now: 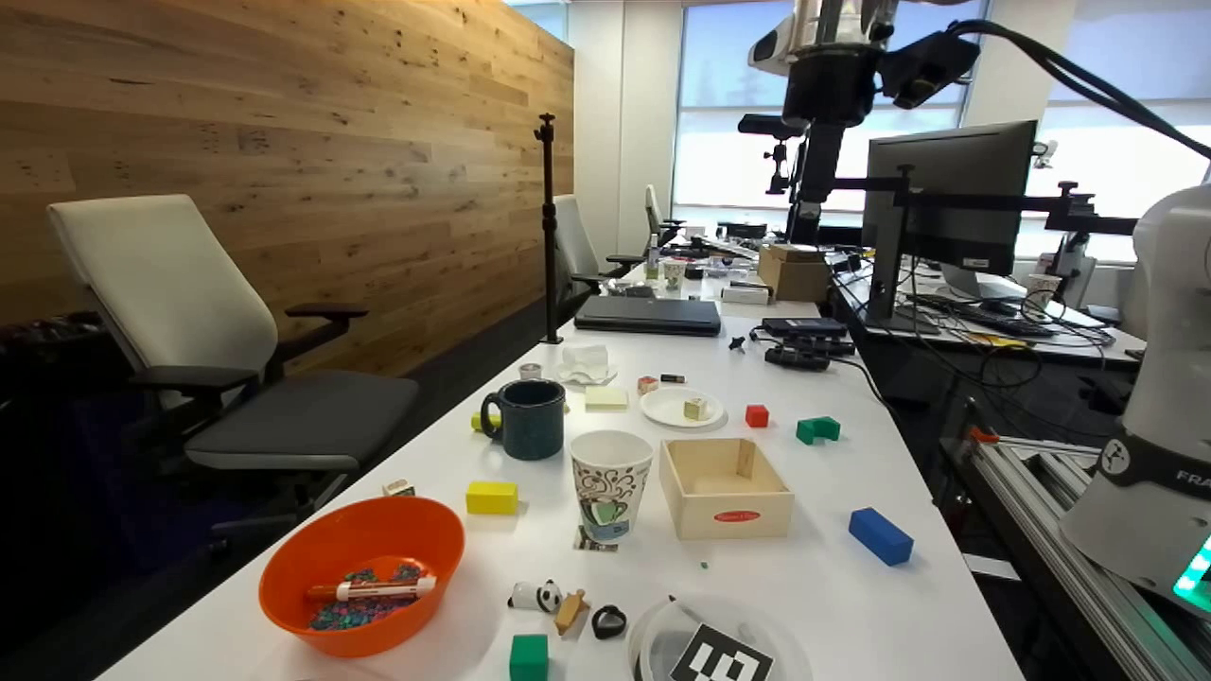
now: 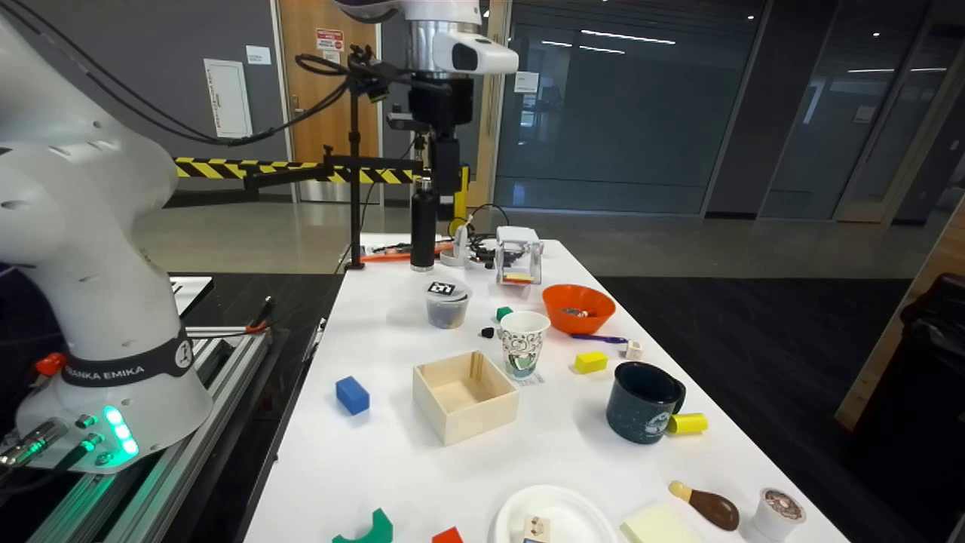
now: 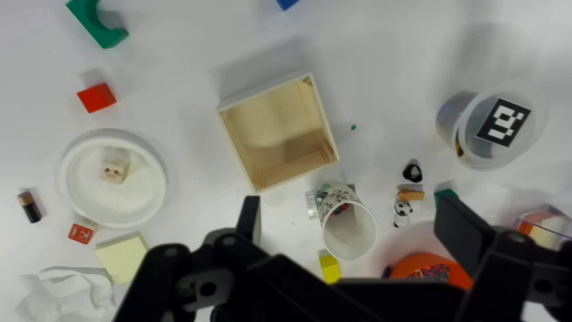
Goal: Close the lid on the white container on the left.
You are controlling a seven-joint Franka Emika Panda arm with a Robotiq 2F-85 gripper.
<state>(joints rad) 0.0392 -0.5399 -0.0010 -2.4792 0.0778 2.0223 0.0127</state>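
A round translucent whitish tub (image 2: pixel 446 313) stands on the table; its wall also shows in the wrist view (image 3: pixel 449 117). Its clear lid (image 3: pixel 504 123) bears a black-and-white marker and appears to lie off-centre over the tub's top. The lid shows in both exterior views (image 1: pixel 721 654) (image 2: pixel 450 289), cut by the lower edge in one of them. My gripper (image 3: pixel 355 223) is open and empty, with its fingers wide apart. It hangs high above the table, pointing down, in both exterior views (image 1: pixel 809 227) (image 2: pixel 448 204).
A paper cup (image 3: pixel 351 228), a wooden box (image 3: pixel 277 129), an orange bowl (image 1: pixel 364 577) and a dark mug (image 1: pixel 532 421) stand on the table. A clear box (image 2: pixel 519 256) and a black bottle (image 2: pixel 423 230) stand farther back. Small blocks and toys lie around.
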